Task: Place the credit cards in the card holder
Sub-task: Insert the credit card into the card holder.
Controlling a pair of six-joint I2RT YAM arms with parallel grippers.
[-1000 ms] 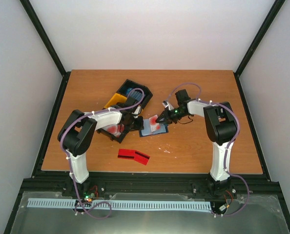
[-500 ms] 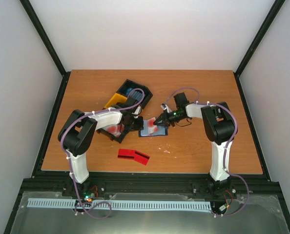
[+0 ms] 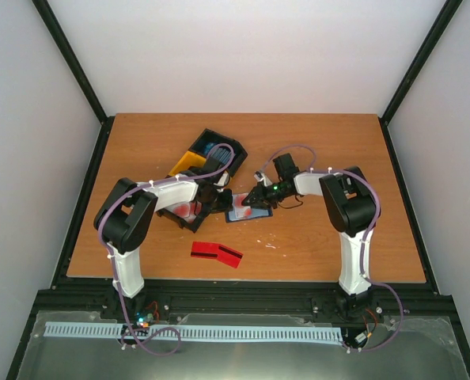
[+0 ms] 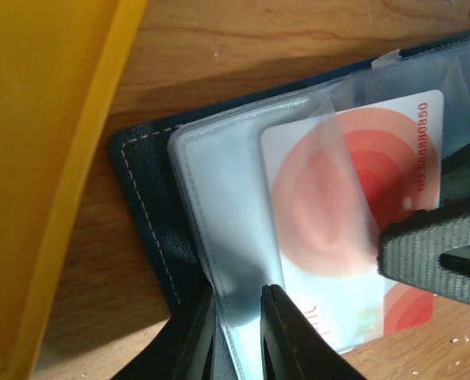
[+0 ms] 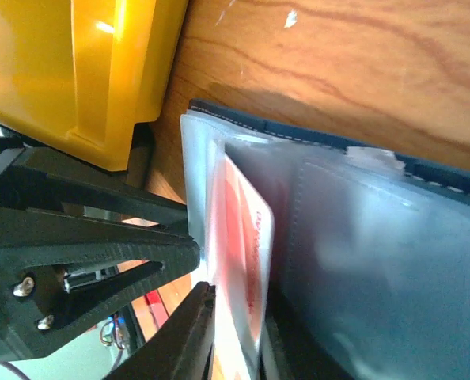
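The left gripper [image 4: 239, 301] is part open at the navy card holder's edge. The right gripper [image 5: 235, 317] straddles the half-inserted red-white credit card [image 4: 330, 198]; grip unclear.

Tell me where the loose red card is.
In the top view, the loose card lies on the table, left of centre, just in front of the card holder.

walls: plain white walls [image 3: 243, 47] on three sides | frame: black posts [image 3: 69, 55] rising from the far corners | counter: brown wood counter [image 3: 346, 142], black rail [image 3: 243, 299] along its near edge | light: even, soft, weak shadows
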